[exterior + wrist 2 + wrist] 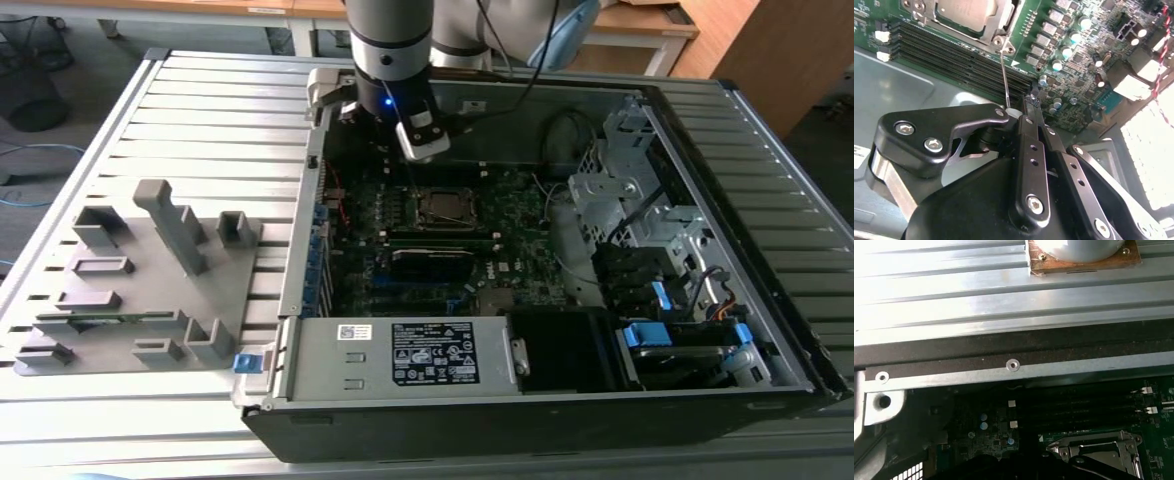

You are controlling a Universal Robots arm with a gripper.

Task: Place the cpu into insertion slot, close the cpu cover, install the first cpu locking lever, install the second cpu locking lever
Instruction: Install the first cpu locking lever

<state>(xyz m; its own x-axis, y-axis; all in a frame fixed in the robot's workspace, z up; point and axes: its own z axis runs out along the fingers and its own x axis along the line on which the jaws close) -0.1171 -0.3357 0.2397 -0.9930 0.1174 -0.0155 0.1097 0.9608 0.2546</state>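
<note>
The cpu (966,10), with its dull silver top, lies in the insertion slot (445,207) on the green motherboard. The cpu cover (997,22) lies flat around it as a silver frame. In the second wrist view a thin metal locking lever (1003,75) rises from the socket's corner to my gripper (1032,100). The black fingers (1029,150) are shut together, and the lever's free end rests against their side, not between them. In the exterior view the gripper (415,152) hangs just behind the socket, inside the open computer case. The first wrist view shows the cover (1096,450) from the side.
Long black memory slots (959,55) run beside the socket. The case's metal edge (1004,371) and the slatted table (200,120) lie behind the arm. A labelled power supply box (400,355) fills the case's front, drive cages (641,210) the exterior view's right, and a grey fixture (147,270) its left.
</note>
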